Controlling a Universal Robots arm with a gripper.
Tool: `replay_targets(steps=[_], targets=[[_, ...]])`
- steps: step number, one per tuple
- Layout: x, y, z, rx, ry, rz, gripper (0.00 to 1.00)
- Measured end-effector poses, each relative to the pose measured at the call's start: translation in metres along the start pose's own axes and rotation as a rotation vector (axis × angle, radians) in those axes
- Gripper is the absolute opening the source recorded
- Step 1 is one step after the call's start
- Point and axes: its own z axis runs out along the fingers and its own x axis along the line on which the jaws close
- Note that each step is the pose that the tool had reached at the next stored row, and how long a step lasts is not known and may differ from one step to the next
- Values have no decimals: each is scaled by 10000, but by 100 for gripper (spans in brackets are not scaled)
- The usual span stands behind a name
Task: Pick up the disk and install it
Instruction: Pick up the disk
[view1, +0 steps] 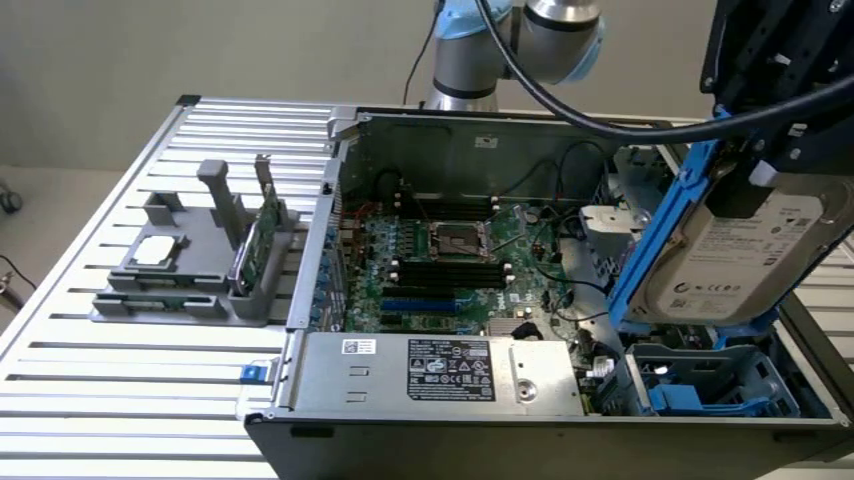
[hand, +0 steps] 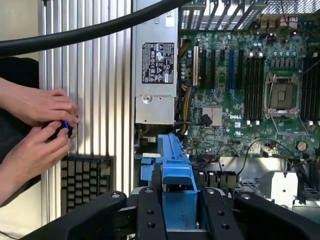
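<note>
Slatted bench (view1: 80, 400) carries the open computer case (view1: 467, 140). My jaws grip the disk (view1: 734, 250), upright above the drive bay (view1: 707, 385) at the case's corner. Step: positioning for installation. Seating likely requires squaring it with the bay.

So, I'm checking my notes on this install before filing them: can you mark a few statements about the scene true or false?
1. The gripper holds the disk upright over the open computer case. True.
2. The disk lies flat inside the blue drive bay. False: it stands upright in the gripper, above the bay.
3. A silver chip sits on the grey fixture on the table. True.
4. The case is closed. False: it is open, with the motherboard showing.
5. A person's hands are at the table's edge. True.
</note>
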Motion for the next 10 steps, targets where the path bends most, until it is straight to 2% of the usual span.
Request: replay_targets(steps=[7,10], targets=[[82,-307,73,1,-23,-2,33],[127,-369,122,1,-50,-3,33]])
